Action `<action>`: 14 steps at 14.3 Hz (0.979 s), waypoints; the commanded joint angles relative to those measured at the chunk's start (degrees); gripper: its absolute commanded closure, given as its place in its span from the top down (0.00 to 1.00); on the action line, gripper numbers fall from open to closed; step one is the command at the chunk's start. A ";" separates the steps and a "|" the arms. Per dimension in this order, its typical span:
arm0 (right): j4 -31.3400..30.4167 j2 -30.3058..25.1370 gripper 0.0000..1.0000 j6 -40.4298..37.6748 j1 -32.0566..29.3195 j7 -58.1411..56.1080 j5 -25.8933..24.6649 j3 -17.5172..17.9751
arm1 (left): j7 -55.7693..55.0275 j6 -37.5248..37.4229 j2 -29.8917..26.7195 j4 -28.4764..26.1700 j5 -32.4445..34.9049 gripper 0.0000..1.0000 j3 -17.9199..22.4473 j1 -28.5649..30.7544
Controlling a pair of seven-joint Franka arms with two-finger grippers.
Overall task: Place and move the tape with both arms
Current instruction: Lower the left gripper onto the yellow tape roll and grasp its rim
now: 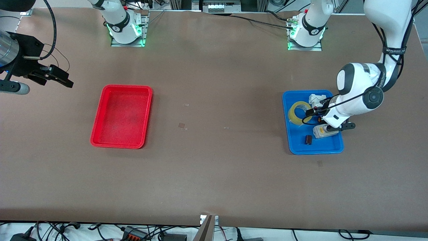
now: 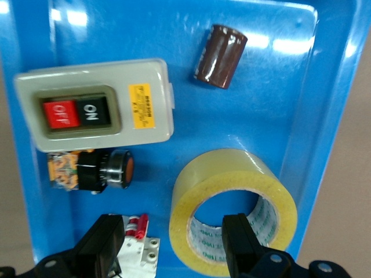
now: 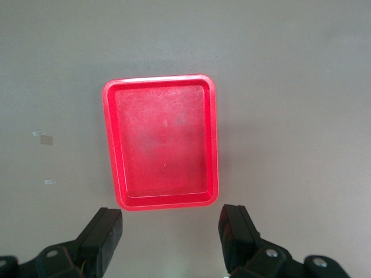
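Tape (image 1: pixel 299 113): lay flat in the blue tray (image 1: pixel 297 147), in the part of the tray toward the right arm's end of the surface; translucent yellow ring, printed lining visible inside its hole in the left wrist view (image 2: pixel 232 202).
Blue tray: sat on the brown surface (image 1: pixel 214 174) near the left arm's end, about midway between the edge by the bases and the edge by the camera.
Left pincer (image 2: pixel 174 246): low over the blue tray, fingers spread apart and grasping nothing; in its wrist view one finger (image 2: pixel 239 237) showed across the tape's hole, the other (image 2: pixel 104 237) outside the ring beside a small white part with red tabs (image 2: pixel 139 249).
Switch box (image 2: pixel 95 113): grey, with a red OFF and a black ON button and a yellow label; lay in the tray, partly hidden under the left arm in the front view (image 1: pixel 322 131).
Push button (image 2: pixel 95 171): black with an orange end, between the switch box and the white part.
Brown cylinder (image 1: pixel 308 140): lay in the tray near its edge toward the camera, apart from the tape.
Red tray (image 1: pixel 100 134): nothing in it, on the surface toward the right arm's end.
Right pincer (image 3: pixel 171 231): waited in the air near the right arm's end of the surface, fingers released and wide apart, holding nothing; in its wrist view the red tray showed below it.
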 commanded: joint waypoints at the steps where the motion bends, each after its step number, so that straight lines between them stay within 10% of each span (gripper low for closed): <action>1: -1.12 -0.85 0.98 0.72 -0.20 -1.17 0.35 0.16 | 0.29 3.27 3.12 0.06 -0.46 1.00 -0.31 -0.17; 14: -1.56 -0.77 0.98 0.81 -0.20 -1.17 0.35 0.16 | -1.11 3.46 5.23 0.24 -0.63 1.00 -1.63 -0.26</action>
